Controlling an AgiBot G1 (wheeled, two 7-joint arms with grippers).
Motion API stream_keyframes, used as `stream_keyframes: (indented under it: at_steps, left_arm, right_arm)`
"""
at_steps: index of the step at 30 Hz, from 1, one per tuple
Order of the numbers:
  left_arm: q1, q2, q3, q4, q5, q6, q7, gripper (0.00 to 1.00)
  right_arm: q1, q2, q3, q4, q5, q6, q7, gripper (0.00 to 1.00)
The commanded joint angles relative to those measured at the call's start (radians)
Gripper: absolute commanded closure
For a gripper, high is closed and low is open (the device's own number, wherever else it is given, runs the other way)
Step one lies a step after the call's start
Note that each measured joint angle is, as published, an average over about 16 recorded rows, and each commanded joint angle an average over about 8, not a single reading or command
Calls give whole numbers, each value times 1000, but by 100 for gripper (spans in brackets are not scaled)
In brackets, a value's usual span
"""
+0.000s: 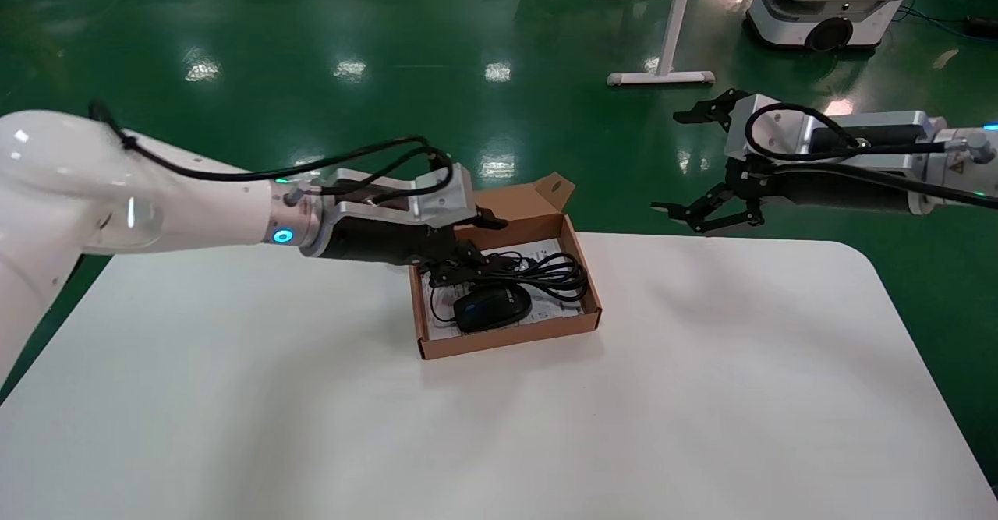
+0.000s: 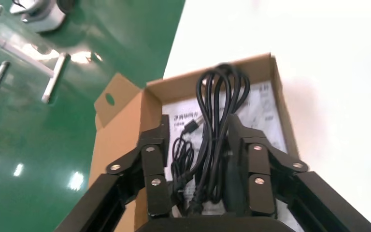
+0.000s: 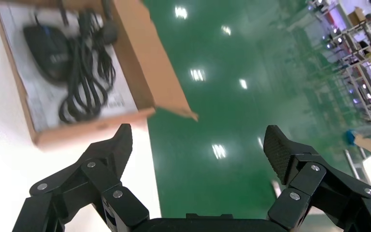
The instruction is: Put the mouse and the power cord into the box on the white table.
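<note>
The brown box [image 1: 507, 341] stands near the far edge of the white table [image 1: 702, 395], its flap lid tilted back. Inside, on the white sheet, lie the black mouse [image 1: 491, 307] on the near side and the looped power cord [image 1: 550, 272] behind it. My left gripper [image 1: 452, 264] hangs low over the box's left end. In the left wrist view that gripper [image 2: 198, 123] is open, its fingers straddling the cord [image 2: 220, 96] without pinching it. My right gripper [image 1: 677, 163] hovers open past the table's far right edge and holds nothing. The right wrist view shows the mouse [image 3: 48, 46] and cord [image 3: 84, 72] in the box [image 3: 140, 53].
Green floor lies beyond the table's far edge. A white stand with a foot bar [image 1: 663, 76] and another robot's base [image 1: 826, 5] stand far back on the right. Bare tabletop spreads to the front and to both sides of the box.
</note>
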Motion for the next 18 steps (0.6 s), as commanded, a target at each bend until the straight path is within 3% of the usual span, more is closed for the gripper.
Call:
stream_keyframes:
  at_steps: [1,18]
  left_arm:
    - [22,-24,-20,-36,-21,12,-19,0]
    - [219,-232,-194,-353,-205,114,-187,0]
  right_arm:
    - [-23,12,13,31,21,-9,26,0]
    - [-220,116,128,304,204,-85,255,0]
